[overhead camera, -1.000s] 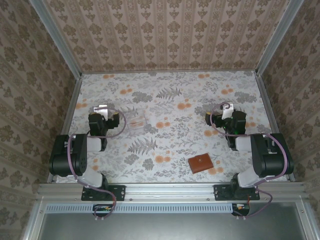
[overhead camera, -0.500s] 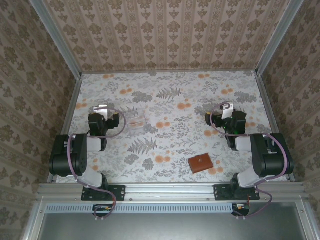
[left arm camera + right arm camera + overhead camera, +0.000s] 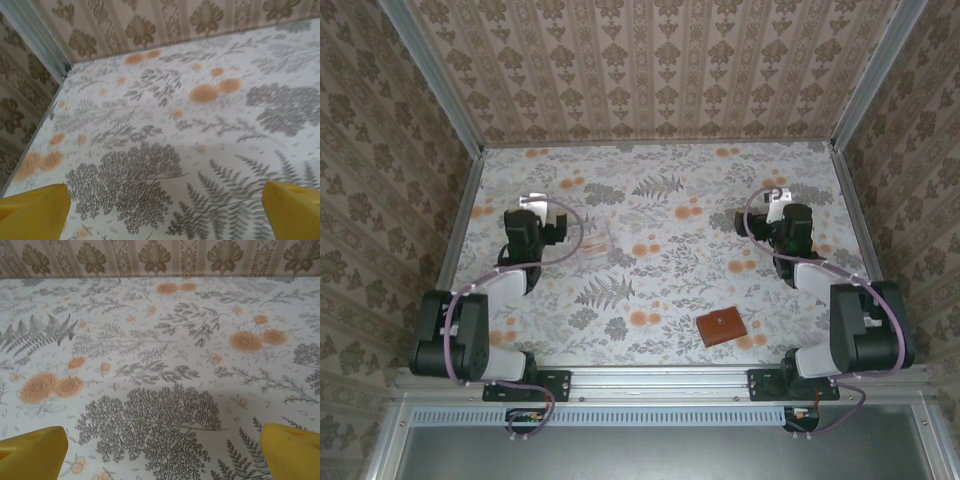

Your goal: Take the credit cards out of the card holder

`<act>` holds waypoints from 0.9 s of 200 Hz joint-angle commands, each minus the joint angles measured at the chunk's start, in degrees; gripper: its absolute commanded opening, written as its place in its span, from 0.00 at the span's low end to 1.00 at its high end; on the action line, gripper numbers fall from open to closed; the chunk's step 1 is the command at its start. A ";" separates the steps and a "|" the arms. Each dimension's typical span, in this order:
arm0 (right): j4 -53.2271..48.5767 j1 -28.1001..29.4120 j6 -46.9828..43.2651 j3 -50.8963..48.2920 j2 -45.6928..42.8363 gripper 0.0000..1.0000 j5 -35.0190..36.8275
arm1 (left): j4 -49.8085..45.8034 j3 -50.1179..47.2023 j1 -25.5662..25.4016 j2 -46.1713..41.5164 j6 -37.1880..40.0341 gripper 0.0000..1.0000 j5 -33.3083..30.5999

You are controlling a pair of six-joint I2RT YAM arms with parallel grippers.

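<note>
The task is only starting, as I judge it. The card holder (image 3: 721, 327) is lying flat and closed on the counter (image 3: 670, 265), near the front edge and to the right of the middle, with its stud facing up. I am supposing that the credit cards are sitting inside it, because nothing is touching it and it is looking unopened.

The left hand (image 3: 527, 203) is hovering over the left side of the counter, just beside a small clear box (image 3: 592, 240). It is standing wide open and is holding nothing. In its wrist view the two yellow fingers (image 3: 32, 212) are showing far apart, with bare counter between them. The right hand (image 3: 777, 196) is hovering over the right side, closer to the back wall. It is also wide open and empty. Both hands are well apart from the holder.

So the step in hand is the approach. The next move is asking one hand, probably the right one as the nearer, to come toward the front edge and down onto the holder. The holder is thin and flat, so I am expecting that one hand must be pinning it while the other is opening it and pulling the cards out; otherwise it may be sliding away.
</note>
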 commanded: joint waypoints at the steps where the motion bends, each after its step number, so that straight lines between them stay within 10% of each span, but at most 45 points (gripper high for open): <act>1: -15.34 1.03 3.71 4.29 -4.47 1.00 2.95 | -17.07 5.16 -3.00 -3.57 -2.40 1.00 -5.48; 73: -38.27 2.70 11.03 11.76 -9.18 0.85 0.45 | -53.93 20.63 -4.78 -1.13 -28.97 0.90 2.32; 180: -39.63 2.69 9.82 11.15 -11.60 0.85 1.44 | -57.86 27.52 -2.12 9.24 -34.49 0.47 14.39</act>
